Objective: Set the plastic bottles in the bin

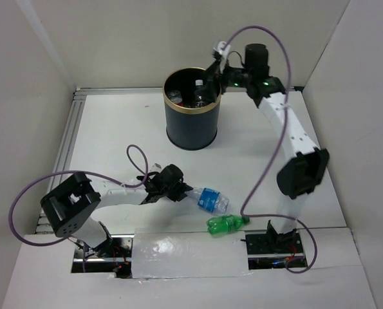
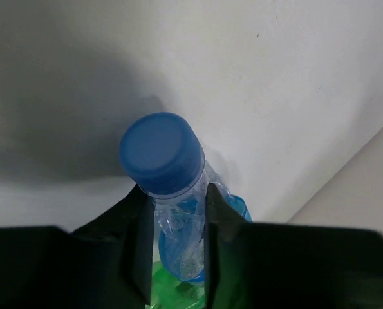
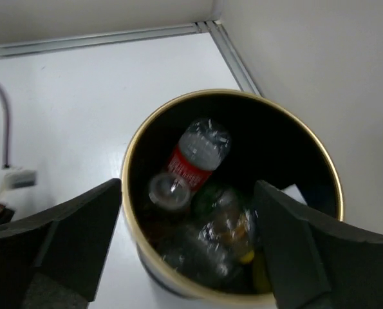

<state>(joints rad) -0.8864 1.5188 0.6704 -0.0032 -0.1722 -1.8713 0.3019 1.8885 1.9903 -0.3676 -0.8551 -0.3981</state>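
1. A white tabletop (image 1: pixel 114 129), seen from above, with walls on three sides and two robot arms bolted at its 6 o'clock edge.
2. The bin (image 1: pixel 191 129), dark with a thin gold rim, stands upright towards 12 o'clock. It already holds several plastic bottles, among them a red-labelled bottle (image 3: pixel 194 158).
3. The right gripper (image 3: pixel 190 193) hangs over the bin's mouth. Its jaws are spread wide and hold nothing.
4. The left gripper (image 1: pixel 178 188) sits low near the tabletop's centre. Its jaws are closed on the neck of a clear blue-labelled bottle (image 1: pixel 210 199), just under the blue cap (image 2: pixel 160 153).
5. That bottle's long axis runs out of the jaws: cap towards 10 o'clock, base towards roughly 4 o'clock. From the grip, the bin lies at about 12 o'clock, well apart, so the carry looks to be up and away from the arm's base.
6. A green bottle (image 1: pixel 226 224) lies on its side just beside the blue-labelled one, at its 5 o'clock. Its long axis runs nearly 9 to 3, narrow end towards 3. Whether the two touch cannot be told. The left gripper is much the nearer.
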